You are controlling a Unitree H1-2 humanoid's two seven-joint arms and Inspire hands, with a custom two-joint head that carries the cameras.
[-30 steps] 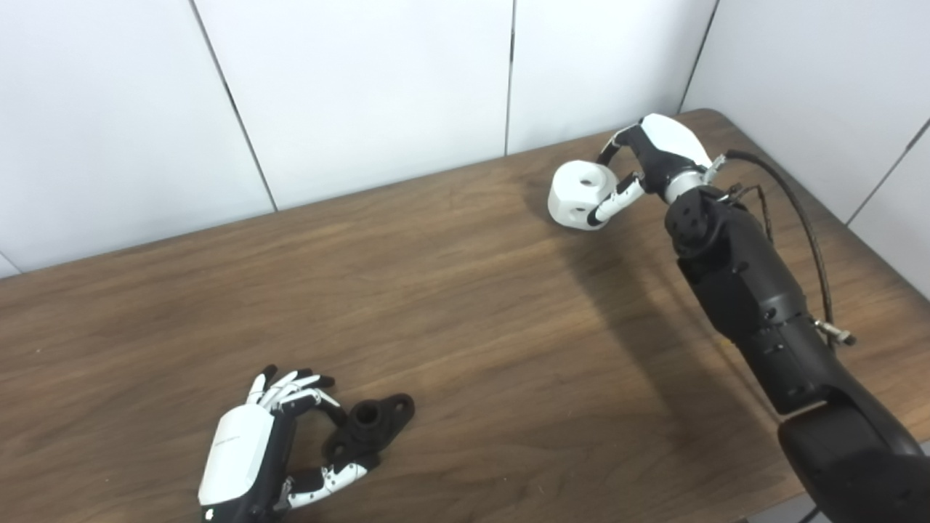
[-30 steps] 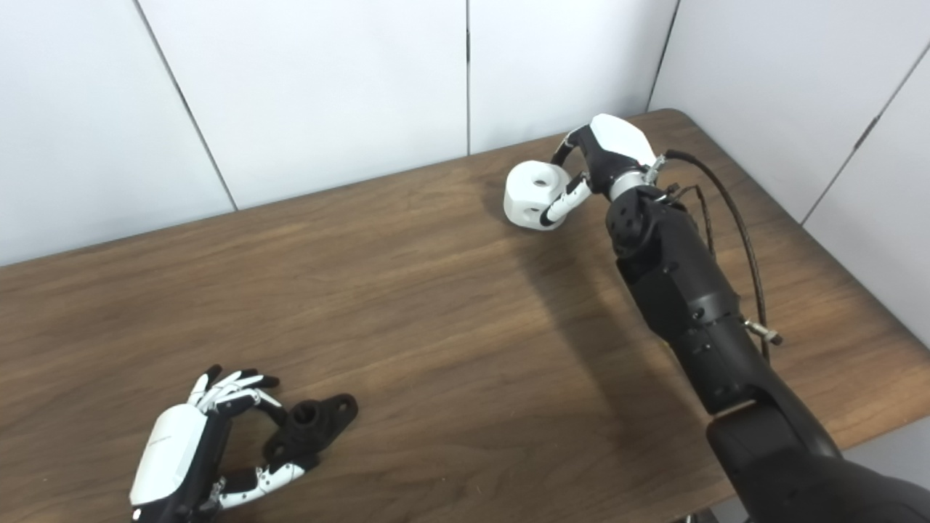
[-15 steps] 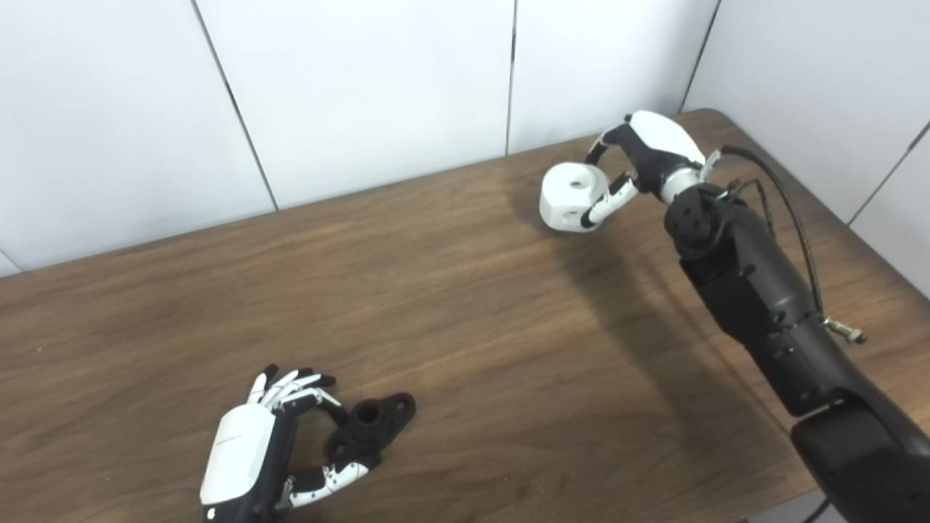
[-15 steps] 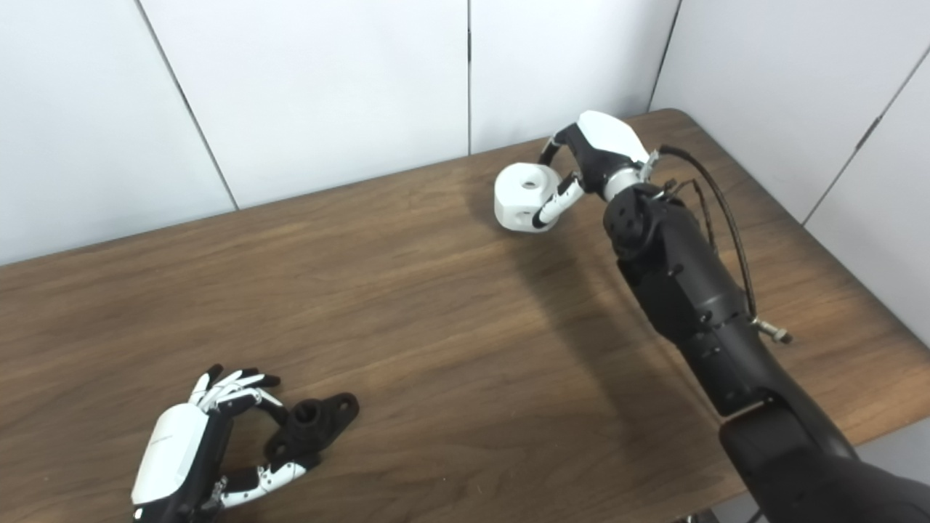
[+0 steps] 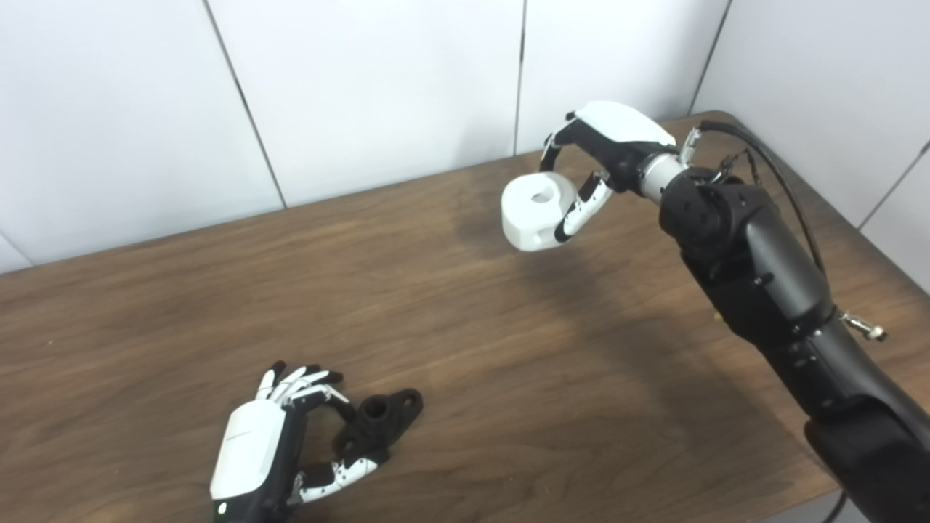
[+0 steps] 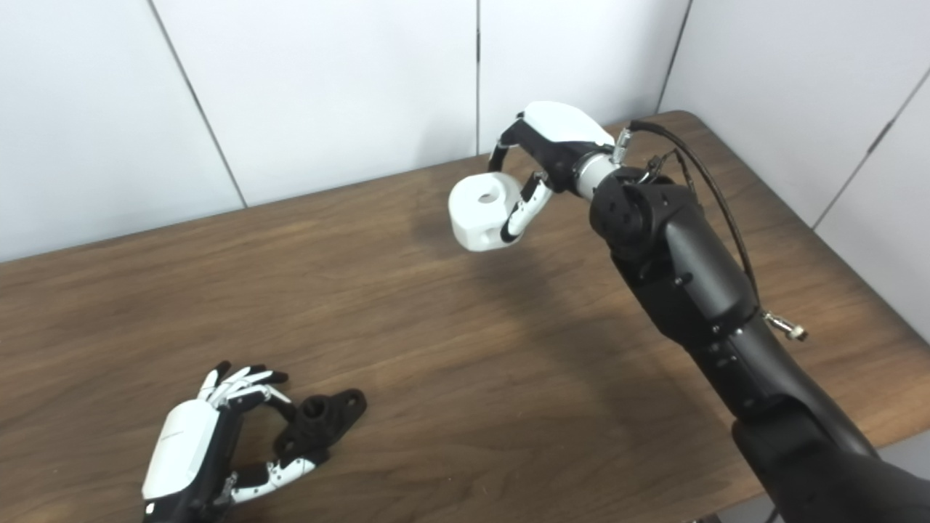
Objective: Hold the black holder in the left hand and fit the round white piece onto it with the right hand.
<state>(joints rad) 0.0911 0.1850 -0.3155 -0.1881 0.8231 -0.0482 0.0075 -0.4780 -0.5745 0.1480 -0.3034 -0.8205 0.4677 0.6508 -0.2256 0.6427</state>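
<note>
Above the far side of the wooden surface [image 5: 465,305], the right robot hand [image 5: 607,145] grips the round white piece [image 5: 534,211], lifted clear. Near the front left, the black holder [image 5: 378,425] lies on the surface, the left robot hand [image 5: 269,450] curled loosely around it, contact unclear.

Brown wooden table [image 5: 465,349]; white panelled wall [image 5: 363,87] behind.

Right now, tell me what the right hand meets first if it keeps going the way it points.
The right hand, shut on the round white piece, points left over bare table; nothing shows in that line, though depth is unclear.
</note>
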